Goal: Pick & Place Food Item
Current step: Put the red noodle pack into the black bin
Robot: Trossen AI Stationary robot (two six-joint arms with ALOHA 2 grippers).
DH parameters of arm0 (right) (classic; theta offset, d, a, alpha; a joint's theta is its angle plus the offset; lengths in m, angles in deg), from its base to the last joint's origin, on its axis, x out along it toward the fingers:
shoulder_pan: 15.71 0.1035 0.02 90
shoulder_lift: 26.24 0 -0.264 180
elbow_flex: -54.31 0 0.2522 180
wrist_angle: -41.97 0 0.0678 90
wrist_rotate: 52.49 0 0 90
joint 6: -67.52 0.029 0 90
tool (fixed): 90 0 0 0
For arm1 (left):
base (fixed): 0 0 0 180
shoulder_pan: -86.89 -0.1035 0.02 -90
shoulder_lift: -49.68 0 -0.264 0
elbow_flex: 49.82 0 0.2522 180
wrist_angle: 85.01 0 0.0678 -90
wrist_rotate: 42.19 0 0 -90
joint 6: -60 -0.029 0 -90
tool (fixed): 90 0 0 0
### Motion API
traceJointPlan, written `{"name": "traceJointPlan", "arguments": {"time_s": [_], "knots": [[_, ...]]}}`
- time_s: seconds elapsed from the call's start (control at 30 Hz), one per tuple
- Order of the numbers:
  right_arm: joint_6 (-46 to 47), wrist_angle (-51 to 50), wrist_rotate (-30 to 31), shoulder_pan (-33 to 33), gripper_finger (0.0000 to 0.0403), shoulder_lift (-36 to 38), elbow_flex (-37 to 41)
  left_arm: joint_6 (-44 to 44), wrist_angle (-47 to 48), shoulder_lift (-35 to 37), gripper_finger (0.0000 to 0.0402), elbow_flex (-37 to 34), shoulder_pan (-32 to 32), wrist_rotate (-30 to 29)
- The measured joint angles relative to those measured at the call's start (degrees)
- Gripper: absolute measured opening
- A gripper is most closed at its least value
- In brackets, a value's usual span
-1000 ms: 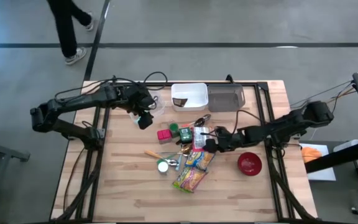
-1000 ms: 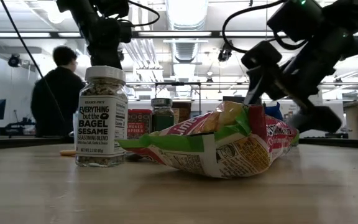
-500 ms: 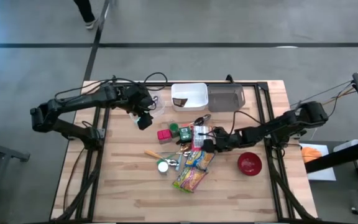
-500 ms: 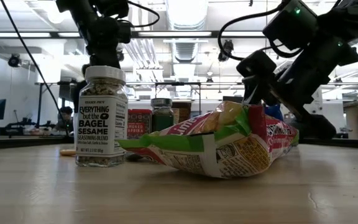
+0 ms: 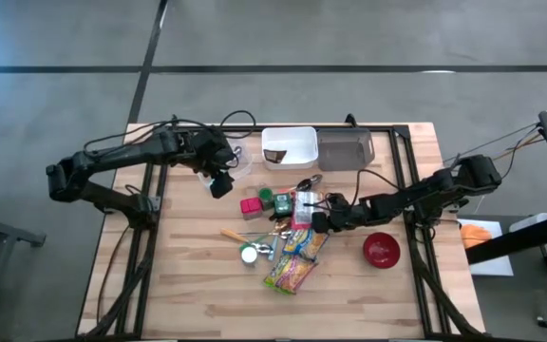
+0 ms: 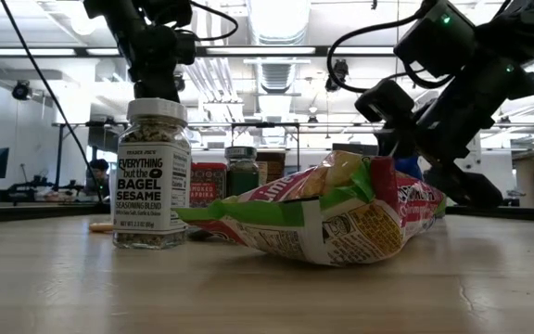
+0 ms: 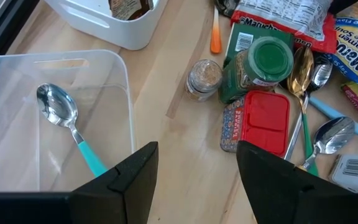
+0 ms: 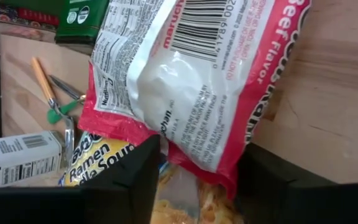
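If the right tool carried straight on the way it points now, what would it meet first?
Most likely the red-and-white ramen packet: it fills the view just beyond the right tool, whose fingers sit either side of its edge. Whether they already touch it is unclear.

The spice jar in the low view reads "TRADER JOE'S" and "EVERYTHING but the BAGEL SESAME SEASONING BLEND". The red-and-white noodle packet shows "maruchan", "Beef Flavor", a barcode ending "789 002" and a nutrition panel (too small to read). The yellow packet beneath it says "Ramen Soup". In the left wrist view, the red-and-white packet reads "Maruch…", its end hidden.
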Motion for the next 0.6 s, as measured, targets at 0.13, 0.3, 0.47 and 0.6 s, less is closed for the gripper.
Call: {"name": "traceJointPlan", "arguments": {"time_s": [0.13, 0.3, 0.47, 0.6], "knots": [[-0.01, 0.01, -0.02, 0.0, 0.0126, 0.11, 0.0, 0.0, 0.0, 0.0, 0.022, -0.01, 0.0, 0.0], [-1.32, -0.09, -0.01, 0.0, 0.0058, 1.19, -0.31, 0.16, 0.0, 0.0, 0.022, -0.01, 0.0, 0.0], [-3.57, -0.08, -0.01, 0.0, 0.0013, 4.74, -0.57, 0.17, 0.0, 0.02, 0.022, -0.01, 0.0, 0.01], [-3.72, -2.23, -0.03, 0.02, 0.0009, 8.69, -0.46, 0.17, 0.0, 0.02, 0.022, -0.01, 0.0, 0.02]]}}
